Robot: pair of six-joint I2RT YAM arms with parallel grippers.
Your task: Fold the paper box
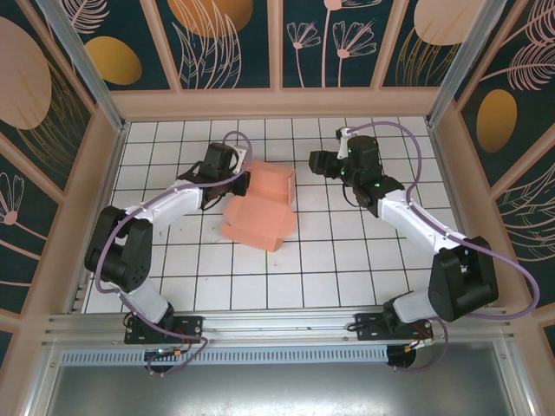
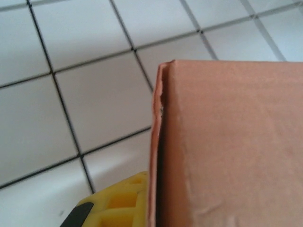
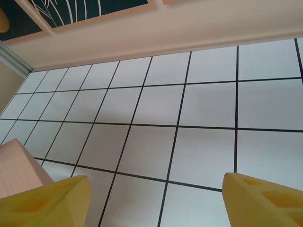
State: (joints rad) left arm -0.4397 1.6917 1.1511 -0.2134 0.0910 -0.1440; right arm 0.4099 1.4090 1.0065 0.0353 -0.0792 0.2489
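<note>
The salmon-pink paper box point(image 1: 258, 211) lies partly folded on the white grid table, with one panel standing up at its far side. My left gripper point(image 1: 232, 179) is at the box's upper left edge. In the left wrist view a thin wall of the paper box point(image 2: 227, 142) stands against the one yellow finger point(image 2: 116, 203) that shows, and the other finger is hidden behind it. The left gripper point(image 2: 156, 208) is shut on that wall. My right gripper point(image 1: 317, 162) hovers open just right of the box. Nothing is between its yellow fingers point(image 3: 47, 203), and a box corner point(image 3: 16, 168) shows at the left.
The table point(image 1: 347, 260) is a white tiled grid walled by a wooden frame point(image 1: 277, 102) at the back and sides. Purple cables loop over both arms. In the right wrist view, bare tiles point(image 3: 156, 142) stretch to the back wall.
</note>
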